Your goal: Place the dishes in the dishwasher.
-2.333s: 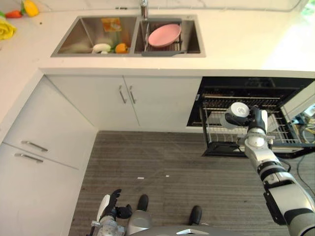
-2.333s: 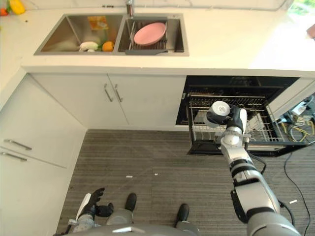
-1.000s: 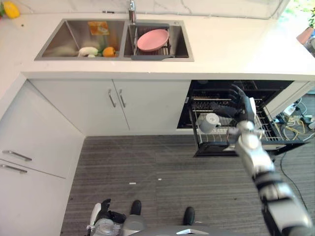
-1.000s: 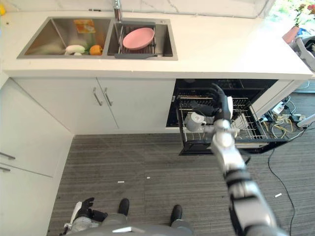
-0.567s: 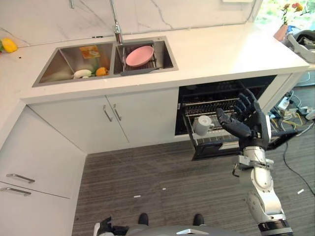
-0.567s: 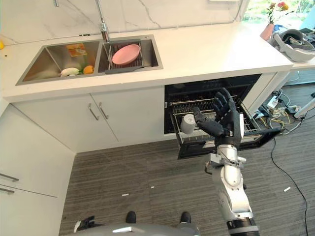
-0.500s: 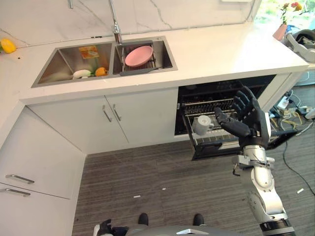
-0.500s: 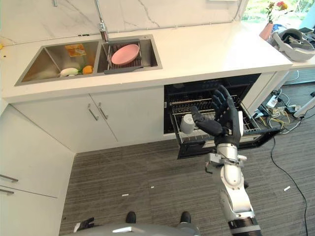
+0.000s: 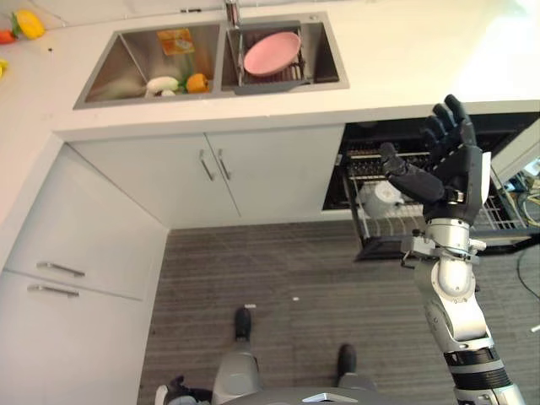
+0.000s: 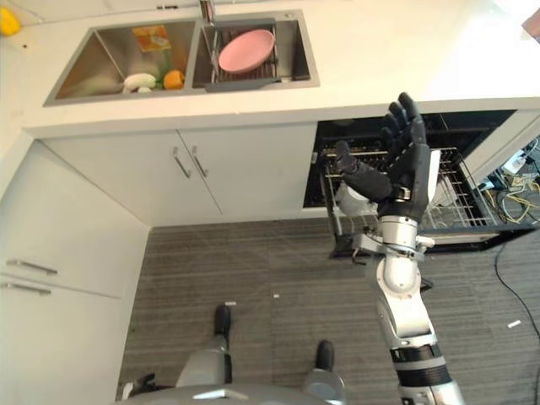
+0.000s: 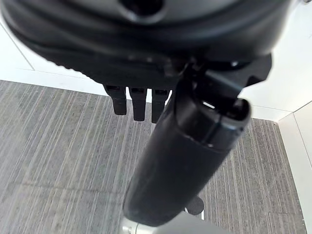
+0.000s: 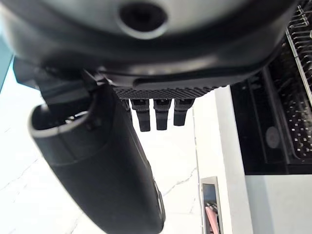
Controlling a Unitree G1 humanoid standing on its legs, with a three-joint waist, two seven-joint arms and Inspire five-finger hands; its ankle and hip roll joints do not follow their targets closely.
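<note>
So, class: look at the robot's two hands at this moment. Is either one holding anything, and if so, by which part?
Nothing is held. The right hand is raised with fingers spread, empty, in front of the dishwasher rack; the left hand hangs over the floor, empty.

1. The white surface point(image 9: 396, 59) carried a steel double sink point(image 9: 105, 67).
2. A pink plate point(image 9: 272, 53) lay on a rack in one basin; produce sat in the other.
3. The pulled-out dishwasher rack point(image 10: 451, 202) held a white cup point(image 10: 350, 199).

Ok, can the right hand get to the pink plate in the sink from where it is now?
Probably yes: the right hand is open and empty, raised before the dishwasher rack. The pink plate lies uncovered in the sink, with bare counter between.
</note>
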